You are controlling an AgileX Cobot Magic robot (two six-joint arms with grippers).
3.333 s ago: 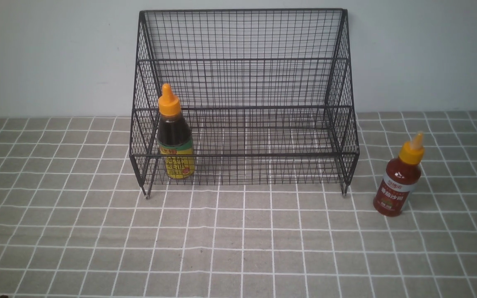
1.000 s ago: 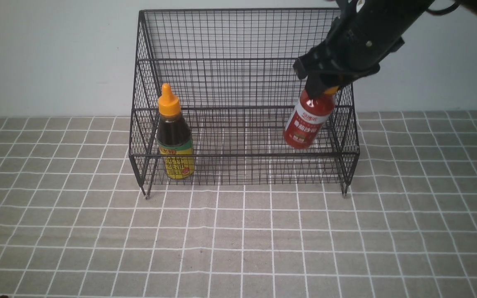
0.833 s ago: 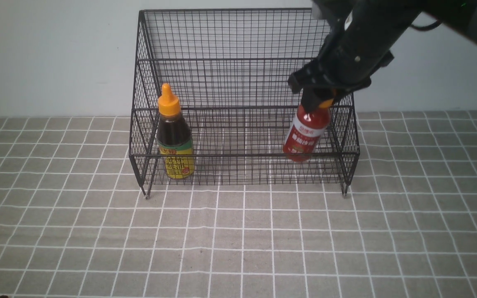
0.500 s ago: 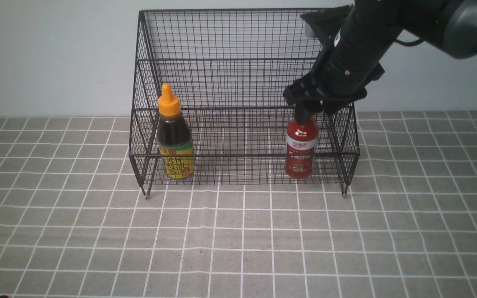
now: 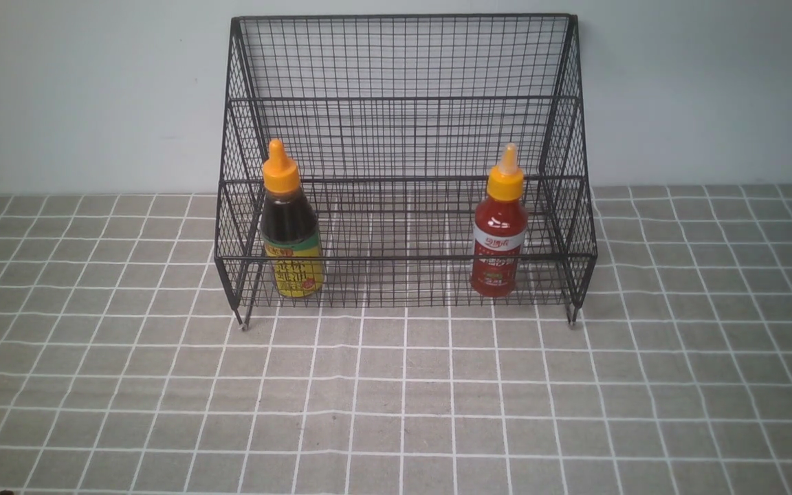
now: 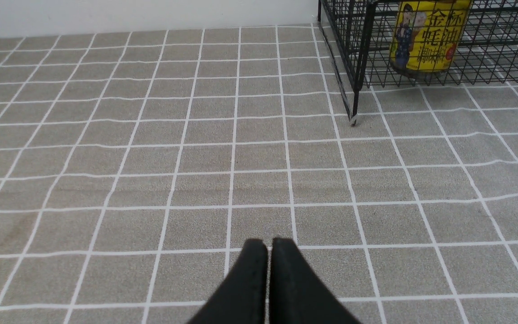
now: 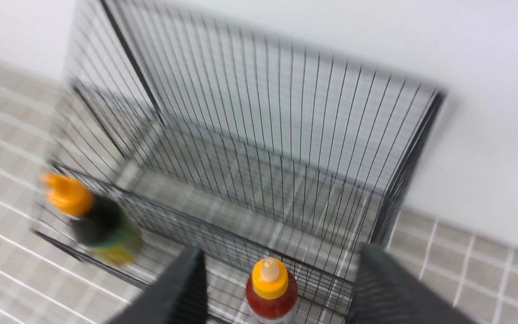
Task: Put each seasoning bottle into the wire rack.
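The black wire rack (image 5: 403,137) stands at the back of the table against the wall. Both seasoning bottles stand upright in its lowest tier: the dark brown one (image 5: 291,234) at the left end, the red one (image 5: 499,234) towards the right end. Neither arm shows in the front view. In the right wrist view my right gripper (image 7: 282,251) hangs open high above the red bottle (image 7: 271,288), clear of its cap, with the brown bottle (image 7: 95,222) blurred off to one side. My left gripper (image 6: 268,243) is shut and empty over the cloth, well short of the rack's corner leg (image 6: 358,67) and the brown bottle (image 6: 427,38).
A grey cloth with white grid lines (image 5: 403,399) covers the table. A pale wall (image 5: 93,89) rises right behind the rack. The rack's two upper tiers hold nothing.
My right gripper lowered the red bottle into the rack's lowest tier, stood it upright, let go and rose out of the front view. The left arm and brown bottle stayed put.
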